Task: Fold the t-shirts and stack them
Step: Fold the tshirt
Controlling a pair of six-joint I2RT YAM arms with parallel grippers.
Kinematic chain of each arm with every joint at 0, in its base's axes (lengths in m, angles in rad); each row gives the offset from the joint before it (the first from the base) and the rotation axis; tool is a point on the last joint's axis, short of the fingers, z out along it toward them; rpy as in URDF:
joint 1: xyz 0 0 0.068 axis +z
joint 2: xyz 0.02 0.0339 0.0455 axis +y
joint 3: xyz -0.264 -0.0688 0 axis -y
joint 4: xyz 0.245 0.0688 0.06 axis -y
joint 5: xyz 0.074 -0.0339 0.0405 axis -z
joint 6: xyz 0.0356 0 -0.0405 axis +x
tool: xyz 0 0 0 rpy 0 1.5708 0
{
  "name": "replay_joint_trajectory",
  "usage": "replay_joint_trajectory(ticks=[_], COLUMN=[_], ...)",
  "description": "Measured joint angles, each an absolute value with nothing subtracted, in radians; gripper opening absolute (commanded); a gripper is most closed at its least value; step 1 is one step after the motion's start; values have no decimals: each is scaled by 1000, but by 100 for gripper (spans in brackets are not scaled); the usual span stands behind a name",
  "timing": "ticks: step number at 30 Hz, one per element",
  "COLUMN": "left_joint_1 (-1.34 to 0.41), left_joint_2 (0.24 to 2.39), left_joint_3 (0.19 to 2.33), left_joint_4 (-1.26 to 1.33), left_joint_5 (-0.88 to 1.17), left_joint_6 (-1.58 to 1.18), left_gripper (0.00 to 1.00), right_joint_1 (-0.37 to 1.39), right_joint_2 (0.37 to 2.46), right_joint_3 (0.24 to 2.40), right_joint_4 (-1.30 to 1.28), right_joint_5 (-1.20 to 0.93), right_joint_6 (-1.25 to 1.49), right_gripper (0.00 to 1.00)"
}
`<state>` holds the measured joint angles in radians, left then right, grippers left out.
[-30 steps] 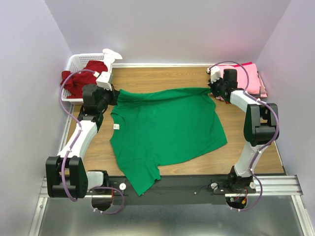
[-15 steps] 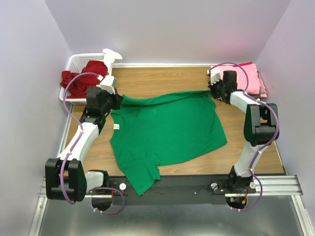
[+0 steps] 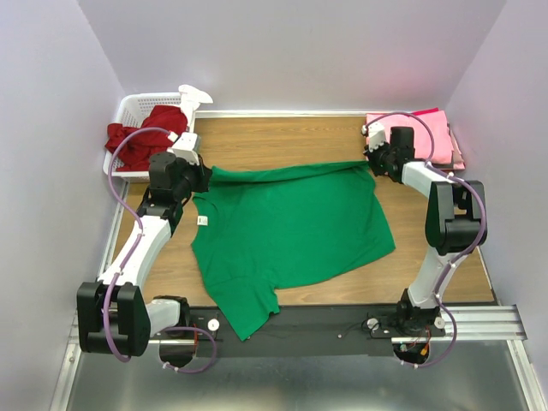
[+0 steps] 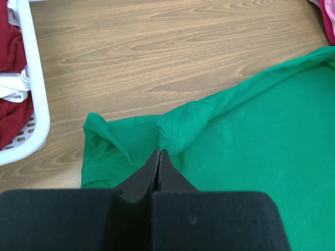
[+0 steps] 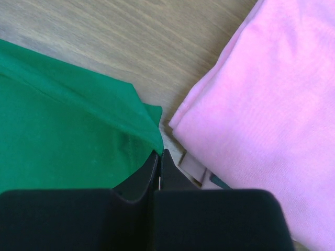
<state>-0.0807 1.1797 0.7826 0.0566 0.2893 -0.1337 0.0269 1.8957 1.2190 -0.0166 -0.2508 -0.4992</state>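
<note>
While the green t-shirt [image 3: 291,227] lies spread across the middle of the wooden table [image 3: 282,137], my left pincer [image 4: 159,152] pinches its far left edge and my right pincer [image 5: 160,152] nips its far right corner, just beside the stacked pink t-shirts [image 5: 261,94].

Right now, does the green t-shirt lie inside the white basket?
No, the green t-shirt is spread on the table, outside the basket.
</note>
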Motion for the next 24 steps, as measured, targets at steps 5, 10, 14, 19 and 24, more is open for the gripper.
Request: replay_joint_trajectory(ticks=[5, 10, 14, 19, 24], left_joint_1=[-81, -81, -81, -81, -81], left_joint_2=[1177, 1169, 1167, 1164, 1163], left_joint_3=[775, 758, 753, 749, 743], left_joint_4=[52, 42, 35, 34, 24], left_joint_5=[289, 290, 289, 290, 289], left_joint_6=[-138, -140, -141, -142, -142], left_gripper=[0, 0, 0, 0, 0], right_joint_1=[27, 27, 27, 27, 27], right_joint_2=[1890, 1890, 1889, 1883, 1872], right_joint_3=[1204, 1201, 1198, 1187, 1176], right_joint_4=[-17, -17, -17, -17, -17], right_joint_5=[-251, -251, -251, -251, -250], right_joint_6=[-506, -507, -508, -513, -524], right_gripper=[7, 7, 7, 8, 9])
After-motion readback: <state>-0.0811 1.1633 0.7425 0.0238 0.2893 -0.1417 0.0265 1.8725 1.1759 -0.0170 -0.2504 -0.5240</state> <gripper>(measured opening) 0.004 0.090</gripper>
